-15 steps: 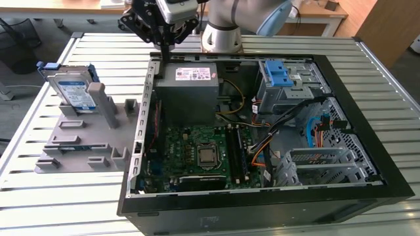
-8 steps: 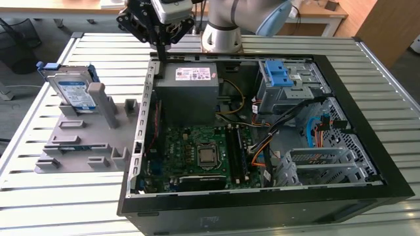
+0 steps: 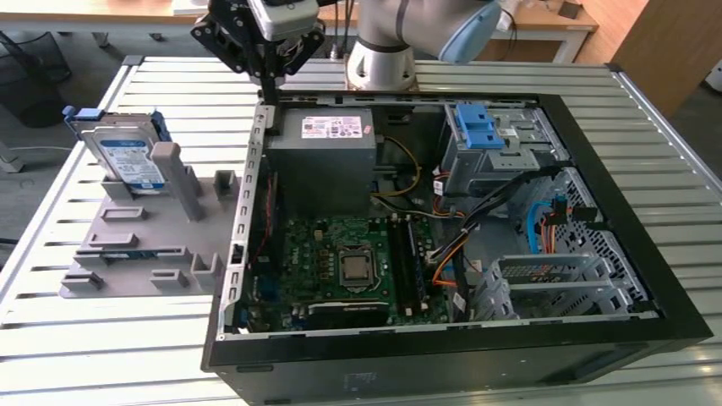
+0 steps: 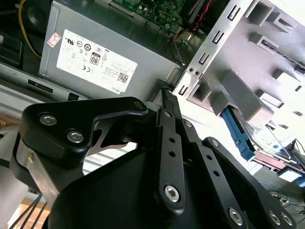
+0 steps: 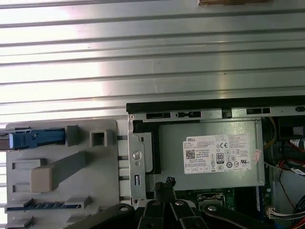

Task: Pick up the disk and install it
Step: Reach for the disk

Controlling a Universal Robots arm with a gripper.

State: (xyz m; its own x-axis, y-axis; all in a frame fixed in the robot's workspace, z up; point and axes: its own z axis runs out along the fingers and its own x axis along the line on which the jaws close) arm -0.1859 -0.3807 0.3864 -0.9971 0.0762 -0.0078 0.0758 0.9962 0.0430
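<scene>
Tool (image 5: 165, 183) closed and empty, disk (image 3: 122, 156) well apart

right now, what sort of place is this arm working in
Probably a robotics lab or test workshop set up for computer assembly: an open desktop computer case lies on a slatted metal table, a grey fixture beside it holds the disk on edge, and wooden desks stand behind.
</scene>
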